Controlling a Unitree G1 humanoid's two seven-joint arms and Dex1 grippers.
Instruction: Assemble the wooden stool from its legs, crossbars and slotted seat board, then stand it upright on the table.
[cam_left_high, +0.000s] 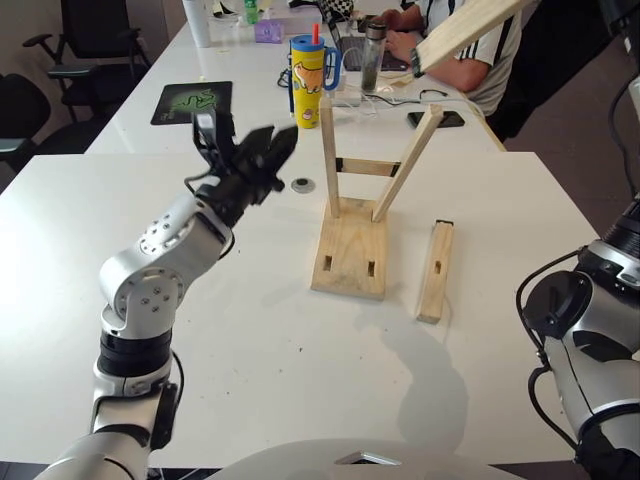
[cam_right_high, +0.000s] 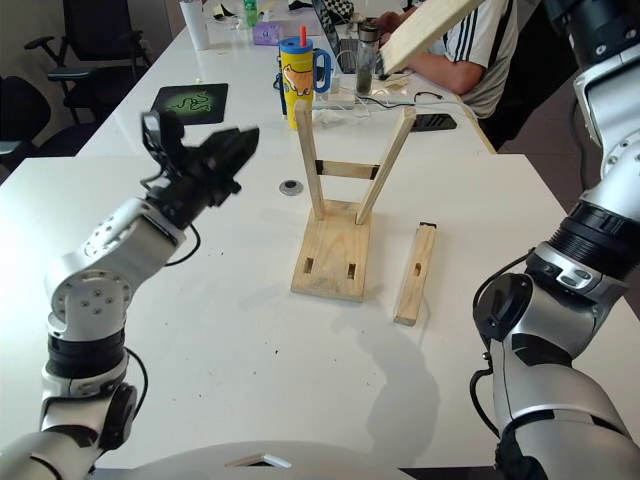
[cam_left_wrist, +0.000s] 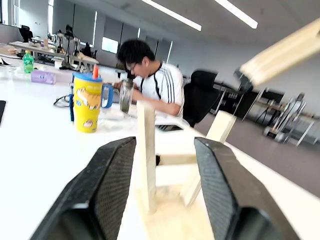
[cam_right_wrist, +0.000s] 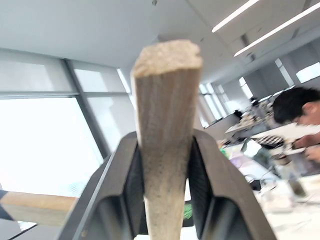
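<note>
On the table (cam_left_high: 250, 340), the seat board (cam_left_high: 350, 255) lies flat at centre, two legs (cam_left_high: 328, 150) and a crossbar (cam_left_high: 367, 167) standing at its far end. My right gripper (cam_right_wrist: 165, 142) clamps a third leg (cam_left_high: 470, 25) high over the far-right corner, slanted, one end cut off. My left gripper (cam_left_high: 245, 140) gapes empty beside the uprights.

Bright, seemingly overhead lighting; soft shadows
</note>
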